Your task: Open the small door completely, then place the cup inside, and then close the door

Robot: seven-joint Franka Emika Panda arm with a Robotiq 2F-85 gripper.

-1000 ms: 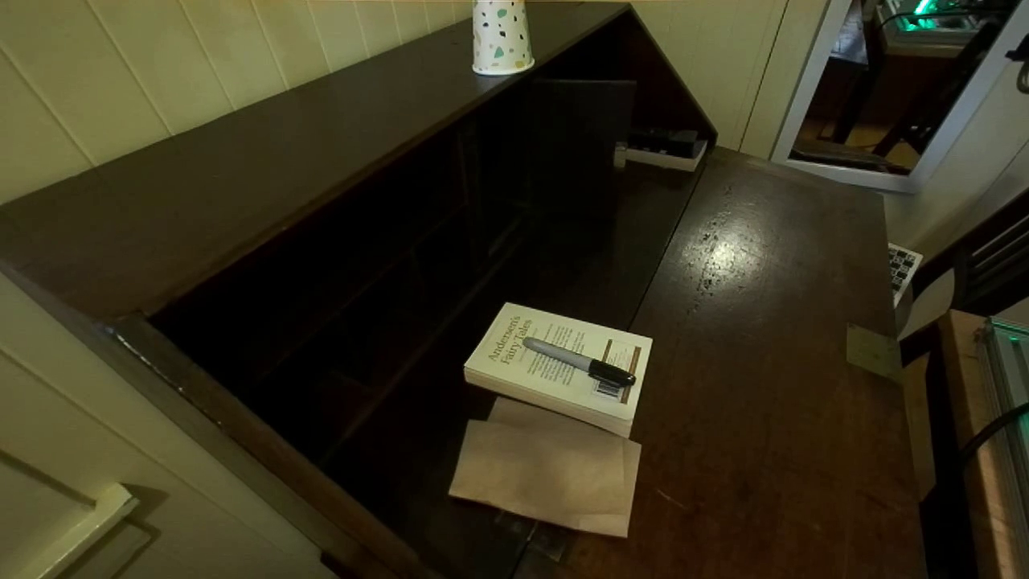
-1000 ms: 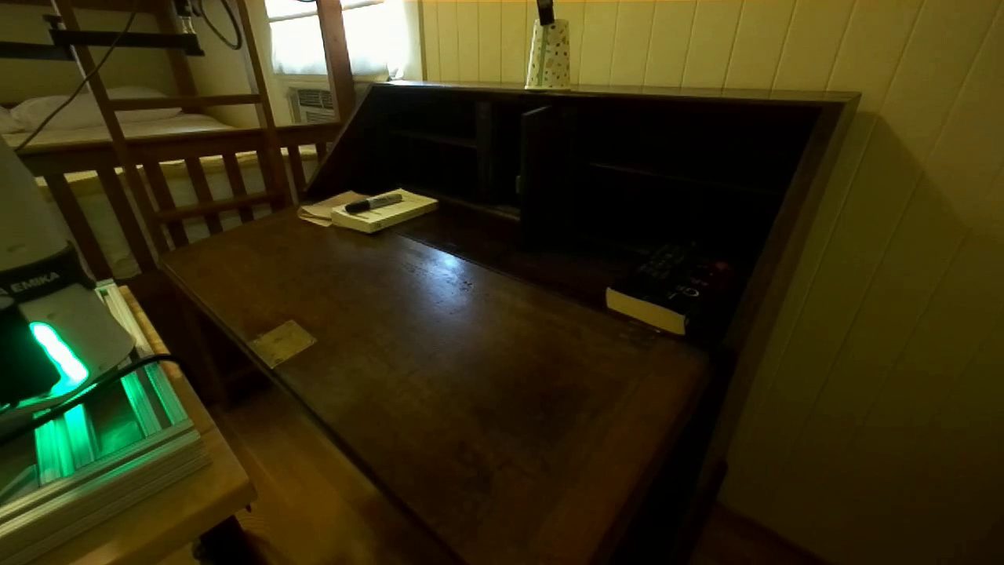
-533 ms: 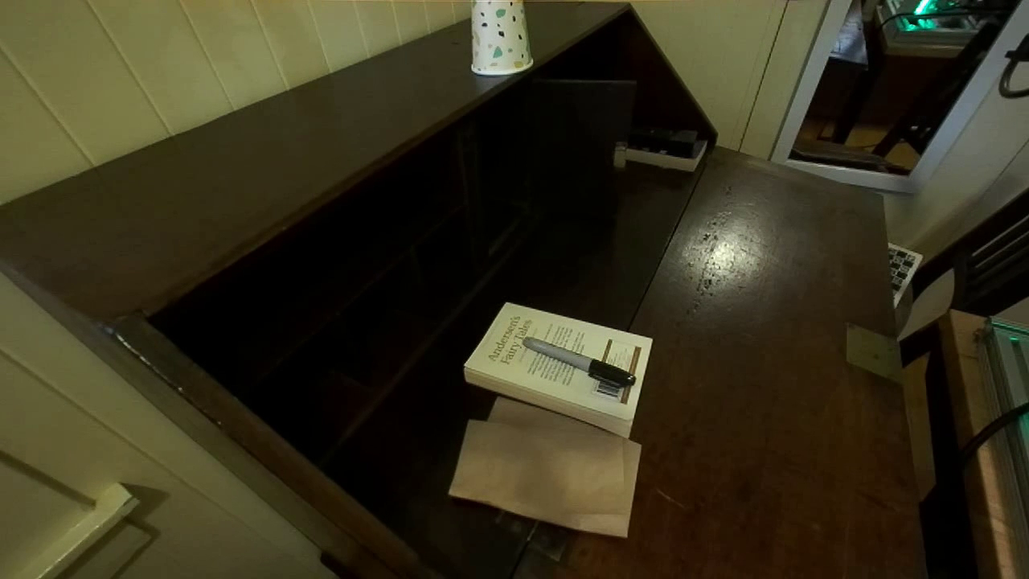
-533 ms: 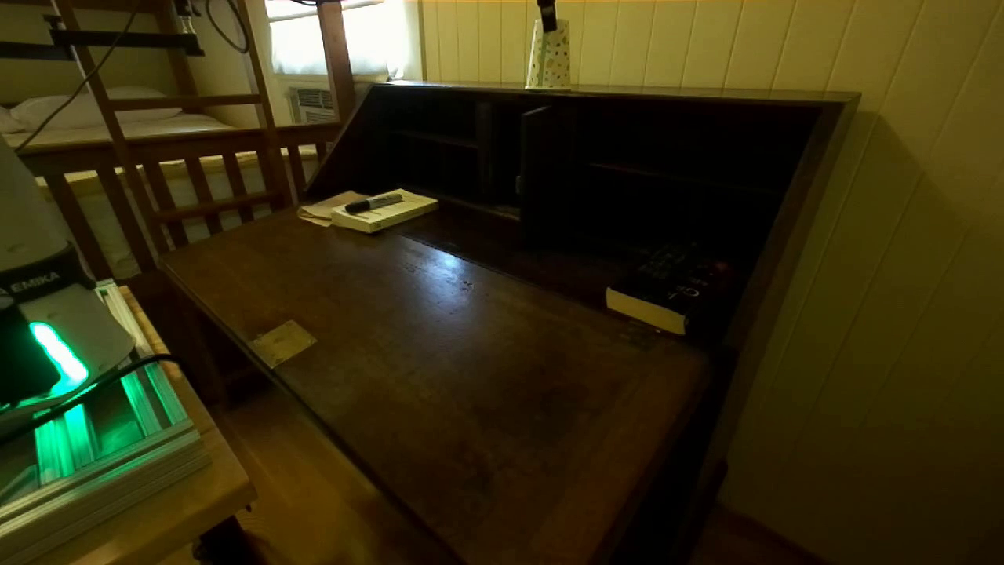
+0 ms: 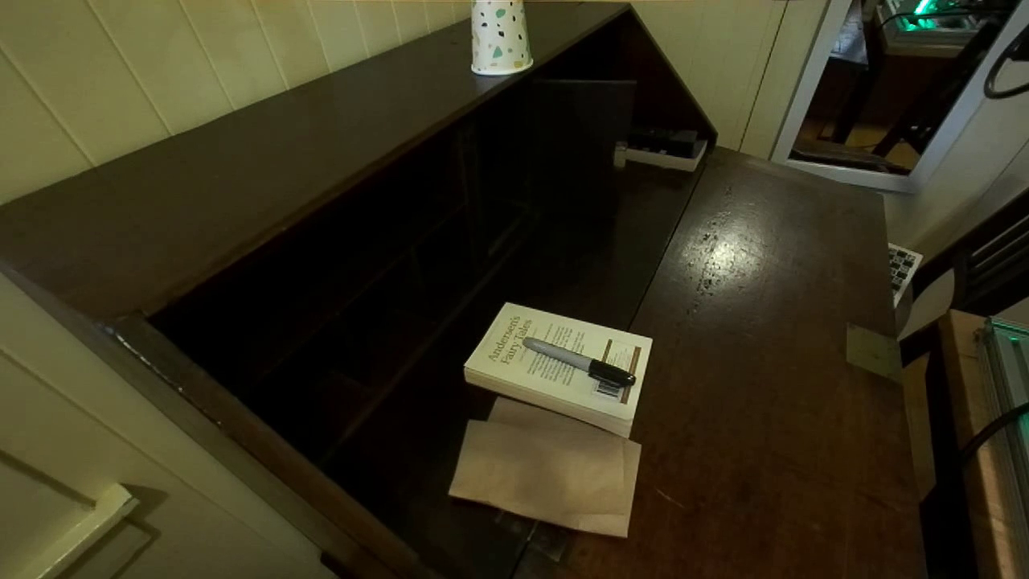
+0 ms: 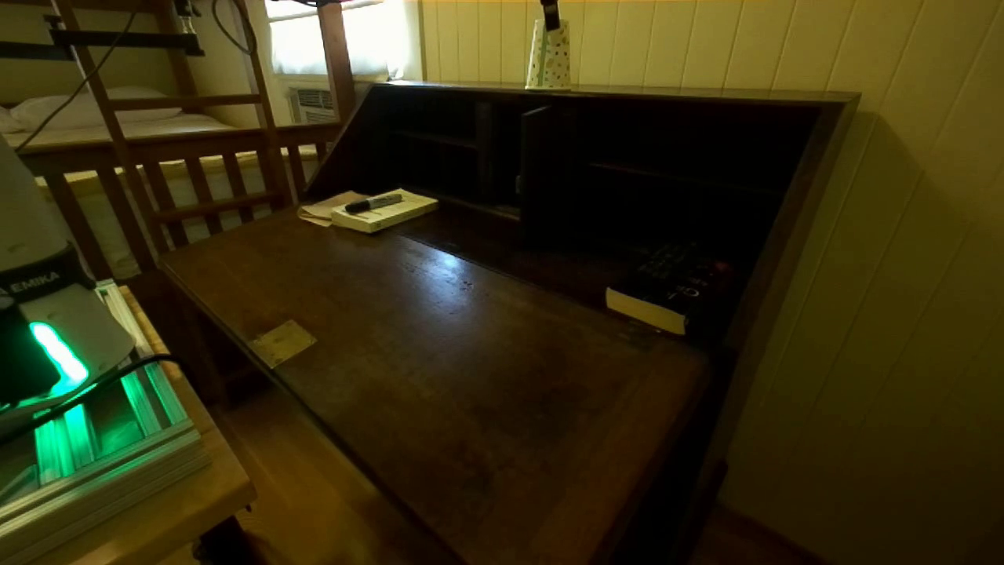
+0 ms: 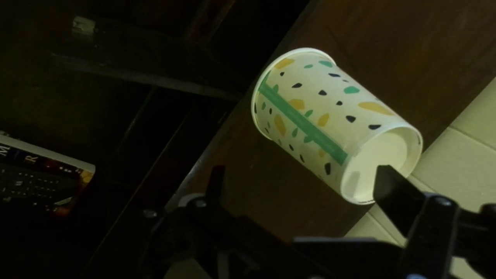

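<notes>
Black two-fingered gripper hangs wide near an inverted, tapered, speckled white paper cup; a rectangular dark-brown wooden door stands open.

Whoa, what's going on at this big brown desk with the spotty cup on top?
A robot arm has its gripper spread open close to the spotty cup, which stands upside down on top of the desk. It isn't gripping the cup, though I can't tell whether they touch. Below, the small door is swung open. The cup hasn't gone inside yet, so that and shutting the door are left to do.
</notes>
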